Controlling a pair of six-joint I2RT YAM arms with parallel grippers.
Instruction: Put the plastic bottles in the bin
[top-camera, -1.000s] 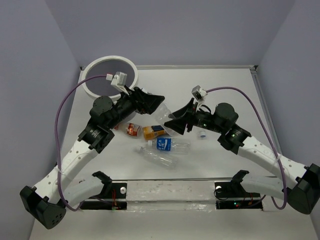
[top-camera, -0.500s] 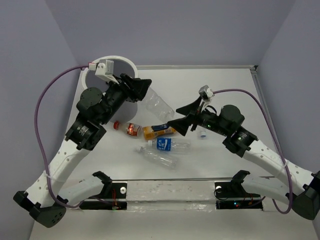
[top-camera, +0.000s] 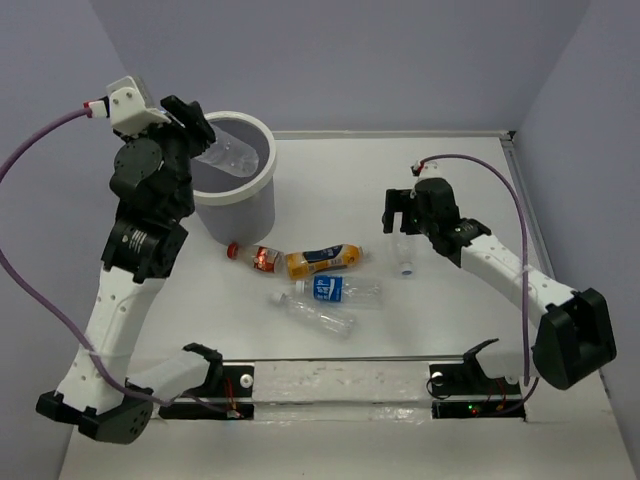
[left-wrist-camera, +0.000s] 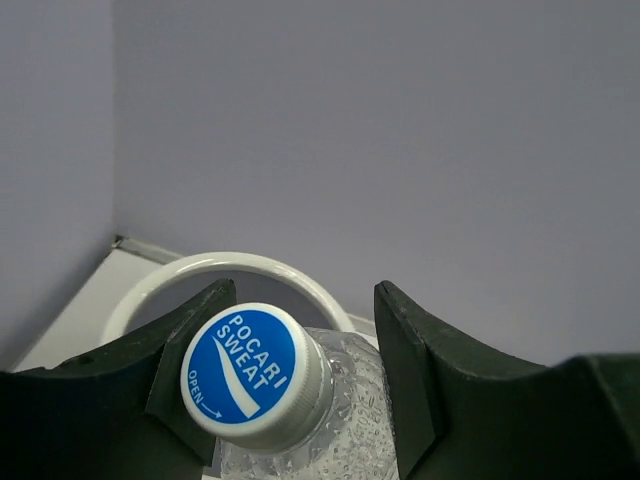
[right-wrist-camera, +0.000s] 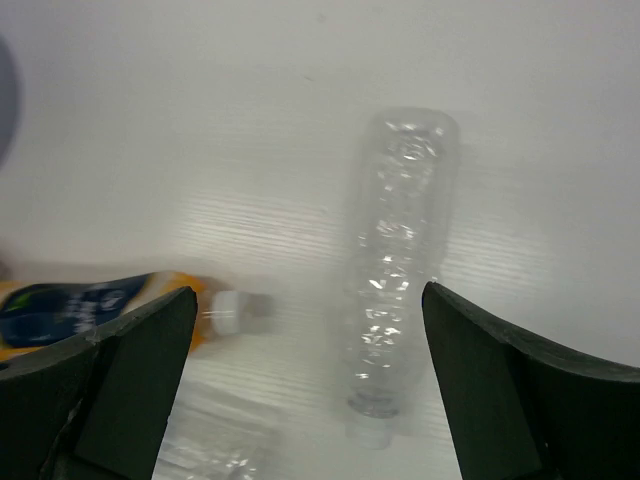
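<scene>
left pincer (left-wrist-camera: 303, 300): clamped on a clear blue-capped bottle (top-camera: 232, 154), tilted over the bin (top-camera: 243, 193) mouth | right pincer (right-wrist-camera: 308, 300): wide, holding nothing, over a clear bottle (right-wrist-camera: 398, 270) lying on the desk (top-camera: 460, 180) well right of the bin | other bottles (top-camera: 335, 290) (an orange bottle (top-camera: 322, 260) among them) lie near the bin's base, to its right

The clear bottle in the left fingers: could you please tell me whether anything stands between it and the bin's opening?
Nothing visible does. The clear bottle, held near its blue cap by the left gripper, hangs tilted over the bin, and in the top view no other object shows over the opening.
</scene>
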